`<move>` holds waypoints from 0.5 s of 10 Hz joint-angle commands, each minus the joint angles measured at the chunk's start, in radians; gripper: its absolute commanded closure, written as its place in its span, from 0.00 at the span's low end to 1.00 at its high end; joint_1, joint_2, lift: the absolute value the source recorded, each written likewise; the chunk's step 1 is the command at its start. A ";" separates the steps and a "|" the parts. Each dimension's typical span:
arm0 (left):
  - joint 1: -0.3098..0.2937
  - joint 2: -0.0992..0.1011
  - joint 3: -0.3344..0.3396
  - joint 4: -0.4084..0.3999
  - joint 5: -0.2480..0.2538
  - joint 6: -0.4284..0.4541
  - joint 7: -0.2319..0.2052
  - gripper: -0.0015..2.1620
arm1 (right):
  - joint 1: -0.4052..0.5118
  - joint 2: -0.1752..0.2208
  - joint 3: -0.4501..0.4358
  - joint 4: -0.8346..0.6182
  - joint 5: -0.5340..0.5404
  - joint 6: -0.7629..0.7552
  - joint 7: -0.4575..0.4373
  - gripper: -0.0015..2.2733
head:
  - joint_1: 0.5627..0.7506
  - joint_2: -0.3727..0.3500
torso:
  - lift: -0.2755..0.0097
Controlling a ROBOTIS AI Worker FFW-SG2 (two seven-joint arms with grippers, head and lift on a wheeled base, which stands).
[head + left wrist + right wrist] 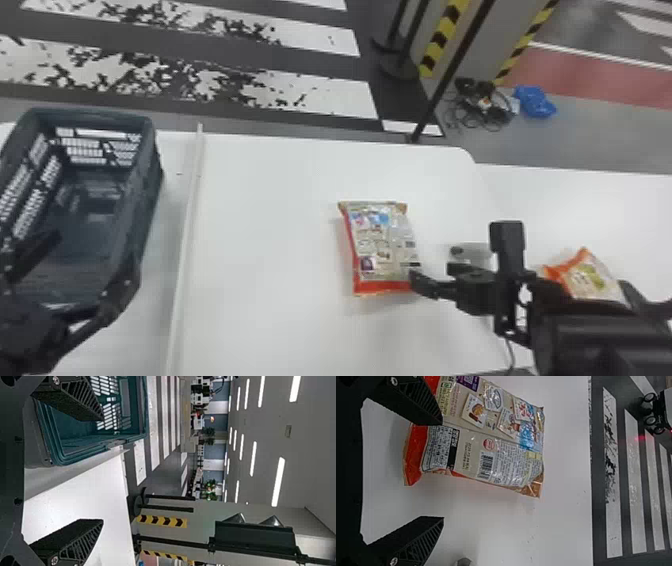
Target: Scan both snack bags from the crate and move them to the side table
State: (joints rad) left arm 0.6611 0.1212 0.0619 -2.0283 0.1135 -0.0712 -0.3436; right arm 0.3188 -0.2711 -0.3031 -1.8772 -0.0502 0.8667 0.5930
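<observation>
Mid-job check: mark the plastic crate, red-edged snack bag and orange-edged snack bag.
Plastic crate (pixel 90 116): head view, far rim.
Red-edged snack bag (pixel 382 245): head view, middle of printed panel.
Orange-edged snack bag (pixel 592 277): head view, pale printed face.

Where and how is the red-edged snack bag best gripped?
Probably across its middle, from above, one finger down each long side: the snack bag lies flat on the white table, longer than wide, its long sides free. The right gripper is open by its near right corner, so it should shift forward and left first.
</observation>
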 commanded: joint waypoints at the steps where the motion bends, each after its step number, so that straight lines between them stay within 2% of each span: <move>1: 0.000 0.000 -0.001 0.000 0.000 0.000 0.000 0.04 | -0.026 -0.005 0.021 0.035 0.000 0.016 0.008 0.04 | 0.70 0.18 | 0.70; 4: 0.000 0.000 -0.001 0.000 0.000 0.000 0.000 0.04 | -0.087 -0.016 0.039 0.116 -0.011 0.038 0.041 0.05 | 0.70 0.21 | 0.70; 5: 0.000 0.000 -0.001 0.002 0.000 0.000 0.000 0.04 | -0.104 -0.020 0.048 0.142 -0.011 0.038 0.050 0.10 | 0.70 0.21 | 0.70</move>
State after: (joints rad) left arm 0.6611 0.1212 0.0613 -2.0267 0.1135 -0.0712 -0.3436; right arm 0.2253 -0.2887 -0.2600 -1.7512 -0.0613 0.9042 0.6430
